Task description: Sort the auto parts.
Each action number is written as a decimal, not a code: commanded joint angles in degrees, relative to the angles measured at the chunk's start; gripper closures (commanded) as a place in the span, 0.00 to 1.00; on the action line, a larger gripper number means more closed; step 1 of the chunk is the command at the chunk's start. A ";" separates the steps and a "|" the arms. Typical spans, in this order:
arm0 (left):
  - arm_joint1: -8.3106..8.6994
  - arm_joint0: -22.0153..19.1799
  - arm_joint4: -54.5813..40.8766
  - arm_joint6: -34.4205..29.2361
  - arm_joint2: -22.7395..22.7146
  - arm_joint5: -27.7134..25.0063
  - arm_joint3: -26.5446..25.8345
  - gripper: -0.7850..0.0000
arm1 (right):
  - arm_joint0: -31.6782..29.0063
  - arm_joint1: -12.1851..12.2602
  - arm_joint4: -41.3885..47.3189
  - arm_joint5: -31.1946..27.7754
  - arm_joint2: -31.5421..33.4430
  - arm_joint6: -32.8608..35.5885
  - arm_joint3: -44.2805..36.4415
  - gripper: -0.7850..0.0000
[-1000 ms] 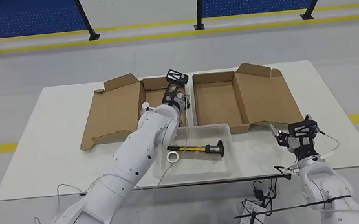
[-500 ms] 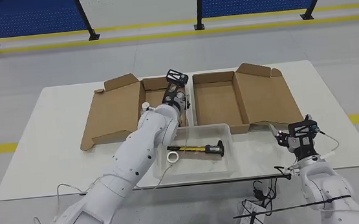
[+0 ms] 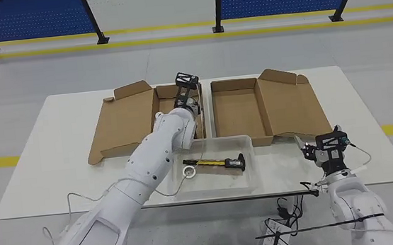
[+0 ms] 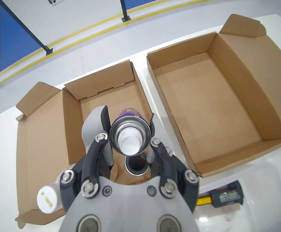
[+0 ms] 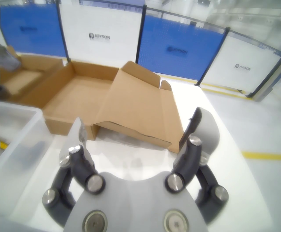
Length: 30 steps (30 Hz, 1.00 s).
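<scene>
From my station I saw a white worktop (image 3: 65, 156) carrying three containers. Two open cardboard boxes sat side by side across its middle, with a thin strip of bare surface between them. The left box (image 3: 122, 122) had its lid flap spread outward to the left. The right box (image 3: 237, 115) had its flap spread outward to the right, sloping down to the worktop. A clear plastic bin (image 3: 224, 182) stood at the near edge, in front of that gap and just beside the boxes' near walls.
</scene>
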 commanded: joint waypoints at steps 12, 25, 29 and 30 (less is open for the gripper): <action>-3.62 -4.09 -5.76 -0.56 1.67 -2.57 11.23 1.00 | 0.00 0.00 0.00 0.00 0.00 0.00 0.00 0.00; -6.20 -6.29 -8.14 -1.66 2.58 -5.77 17.78 1.00 | 0.00 0.00 0.00 0.00 0.00 0.00 0.00 0.00; -6.84 -7.04 -7.51 -3.17 3.15 -6.11 19.72 1.00 | 0.00 0.00 0.00 0.00 0.00 0.00 0.00 0.00; -7.03 -7.22 -7.57 -3.42 3.21 -6.07 20.10 1.00 | 0.00 0.00 0.00 0.00 0.00 0.00 0.00 0.00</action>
